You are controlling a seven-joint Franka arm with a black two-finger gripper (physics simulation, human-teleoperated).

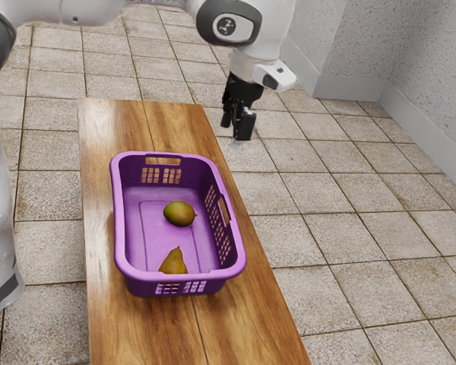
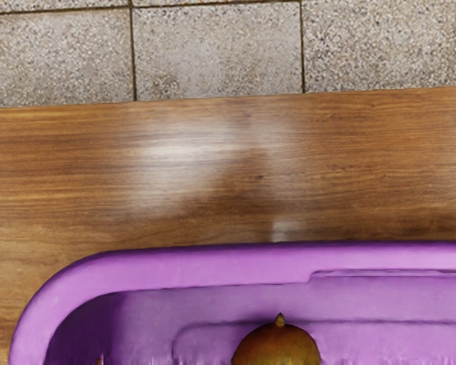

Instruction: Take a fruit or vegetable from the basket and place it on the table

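Round fruit (image 1: 180,214) and pear (image 1: 173,262) are sitting in basket (image 1: 118,220); empty jaws are hovering, parted, at its 1 o'clock, exterior view. Pick and desk (image 1: 106,304) placement are pending.

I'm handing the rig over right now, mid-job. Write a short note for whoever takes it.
Claw: open, holding nothing, raised clear of the basket.
Fruit: a rounded one lies near the middle of the basket floor; a pear lies by the end nearest the exterior camera, partly hidden by the rim.
Done: no pick yet; both are in the basket, which stands on the table.
Left: grasp one, lift it over the rim, set it on the table. The rounded one looks easier to reach.
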